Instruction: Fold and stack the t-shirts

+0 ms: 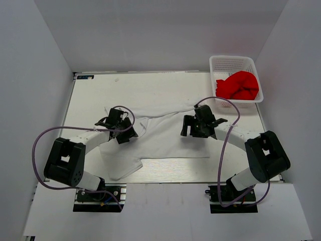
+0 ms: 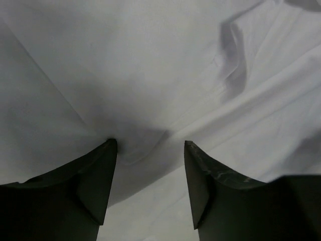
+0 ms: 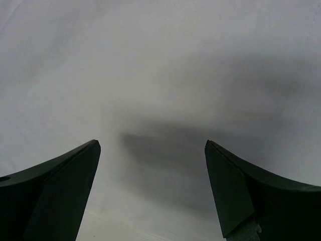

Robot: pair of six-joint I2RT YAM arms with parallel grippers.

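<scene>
A white t-shirt (image 1: 165, 138) lies spread and wrinkled across the middle of the table. My left gripper (image 1: 127, 132) is down on its left part. In the left wrist view the left gripper (image 2: 149, 145) has its jaws apart, with its fingertips (image 2: 108, 150) on the cloth and a low ridge of white fabric (image 2: 145, 140) between them. My right gripper (image 1: 190, 129) hovers low over the shirt's right part. In the right wrist view the right gripper (image 3: 151, 144) is open wide, with smooth white cloth (image 3: 160, 75) below and nothing between its jaws. A red t-shirt (image 1: 239, 85) sits bunched in the basket.
The white lattice basket (image 1: 233, 59) stands at the table's far right corner. Bare white table (image 1: 100, 90) shows behind the shirt and at the near edge. Grey walls close in on three sides. Purple cables loop off both arms.
</scene>
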